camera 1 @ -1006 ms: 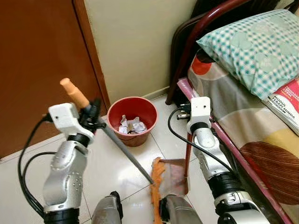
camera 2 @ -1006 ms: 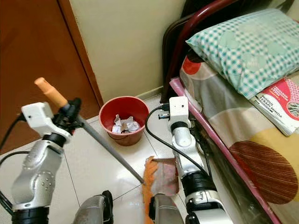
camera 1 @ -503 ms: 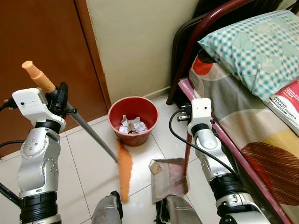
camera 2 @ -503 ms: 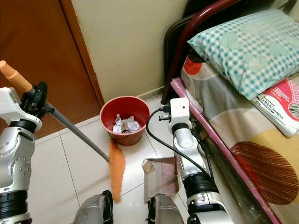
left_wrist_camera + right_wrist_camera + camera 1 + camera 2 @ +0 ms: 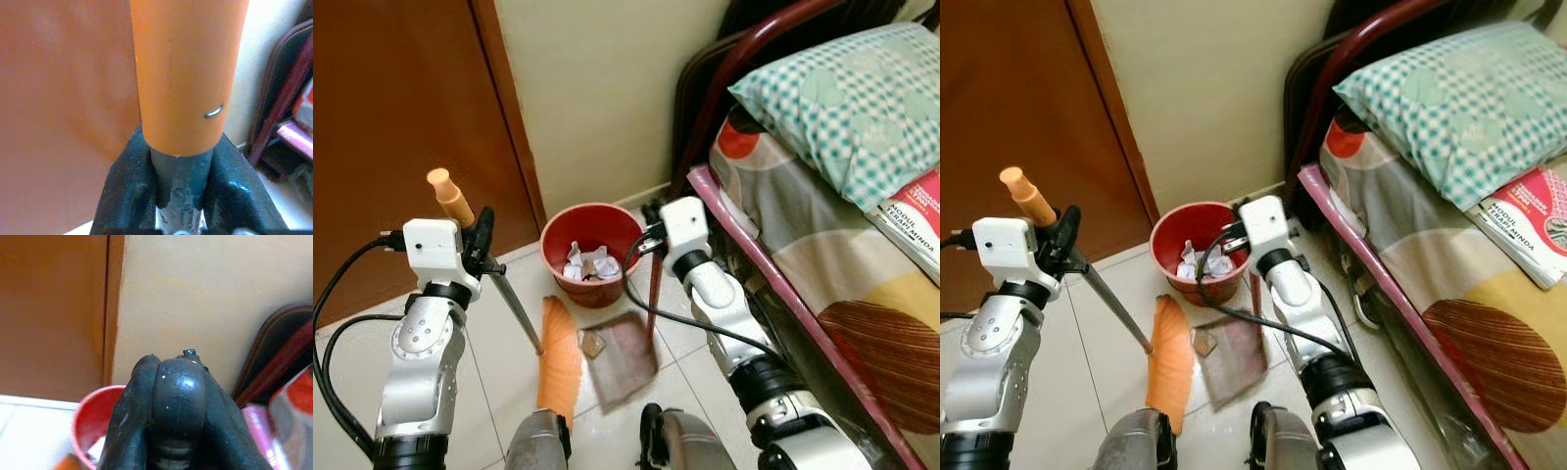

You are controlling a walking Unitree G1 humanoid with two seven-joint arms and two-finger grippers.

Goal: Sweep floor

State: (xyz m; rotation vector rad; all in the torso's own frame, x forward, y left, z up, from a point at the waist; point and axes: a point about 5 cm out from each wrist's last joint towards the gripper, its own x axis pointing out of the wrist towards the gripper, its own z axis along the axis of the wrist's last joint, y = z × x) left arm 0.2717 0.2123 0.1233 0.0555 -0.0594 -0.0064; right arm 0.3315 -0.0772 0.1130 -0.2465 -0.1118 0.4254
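1. Broom (image 5: pixel 558 357) bristles lie on the floor (image 5: pixel 499 343), just beside the dustpan (image 5: pixel 619 357).
2. The left gripper (image 5: pixel 475 257) has its jaws squeezed tight on the broom's grey stick, under the orange cap.
3. The right gripper (image 5: pixel 651 233) holds the top of the dustpan's red stick with its jaws closed.
4. A bit of trash (image 5: pixel 592 343) sits on the dustpan. The red bin (image 5: pixel 591 253) stands just behind it.
5. To sweep well, I think the broom should push gently toward the dustpan, and the dustpan should stay flat so nothing slips under it.
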